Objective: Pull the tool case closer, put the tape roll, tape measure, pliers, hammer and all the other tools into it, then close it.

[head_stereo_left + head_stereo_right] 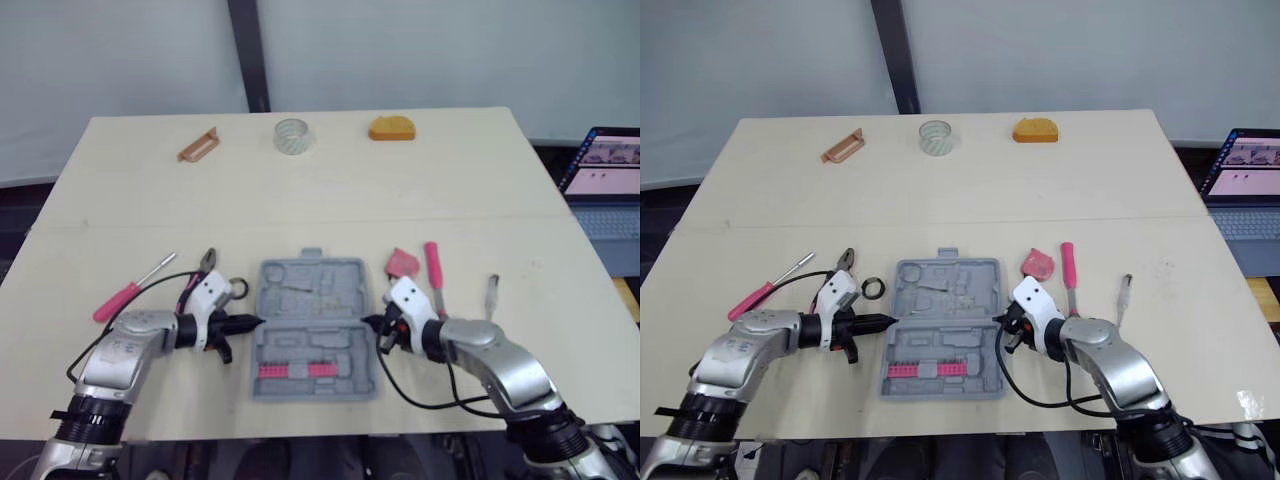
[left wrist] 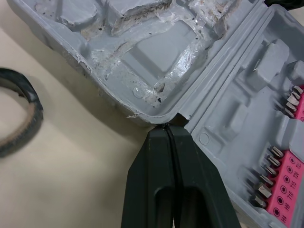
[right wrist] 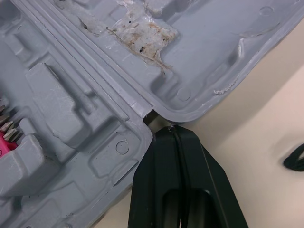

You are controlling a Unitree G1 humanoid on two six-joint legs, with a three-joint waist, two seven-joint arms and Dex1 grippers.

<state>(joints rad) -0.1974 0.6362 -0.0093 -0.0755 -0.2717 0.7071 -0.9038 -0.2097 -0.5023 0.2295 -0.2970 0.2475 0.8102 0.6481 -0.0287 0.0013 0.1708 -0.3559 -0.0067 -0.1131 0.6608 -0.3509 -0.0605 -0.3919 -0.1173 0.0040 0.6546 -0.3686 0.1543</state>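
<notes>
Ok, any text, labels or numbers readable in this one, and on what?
On the pink bit holder in the tool case: small markings beside each bit, such as T15, T10 and H6.
On the laptop screen: content too small to read.
No other text is legible.

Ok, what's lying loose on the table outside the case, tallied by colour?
Pink: 3 (screwdriver, pink piece, pink-handled tool)
Orange or brown: 2 (tape measure, brown piece)
Clear: 1 (tape roll)
Dark: 2 (pliers, black ring)
Silver: 1 (small bit)
Total: 9
</notes>
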